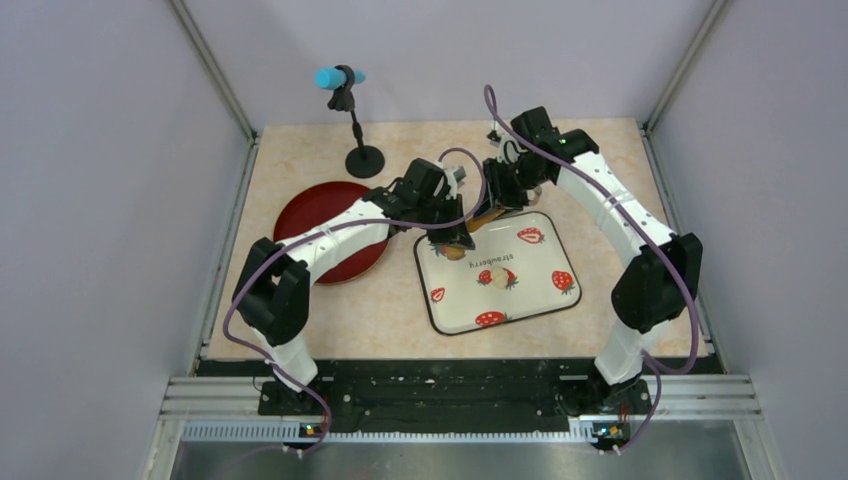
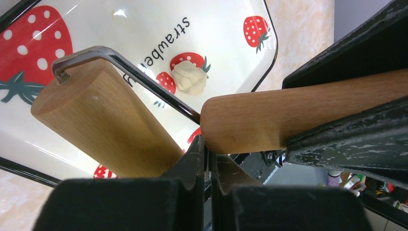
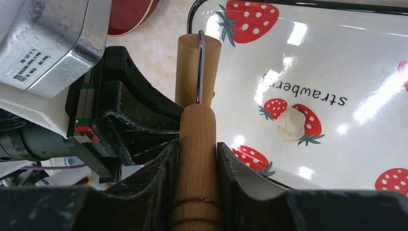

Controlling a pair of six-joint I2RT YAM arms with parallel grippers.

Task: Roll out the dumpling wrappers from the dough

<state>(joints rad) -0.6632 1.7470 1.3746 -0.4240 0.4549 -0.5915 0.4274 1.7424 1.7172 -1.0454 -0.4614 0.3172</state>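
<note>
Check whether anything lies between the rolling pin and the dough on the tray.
Nothing visible does. The dough lies uncovered on the tray, and only bare tray surface separates it from the rolling pin, whose handle is clamped in the right gripper.

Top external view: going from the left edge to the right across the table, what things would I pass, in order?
A dark red round plate → tan wooden roller with a metal frame → small pale cream lump of dough on the white strawberry tray → right arm's black elbow.

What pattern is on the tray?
The tray is white with red strawberries and a black rim; best in right wrist view.
</note>
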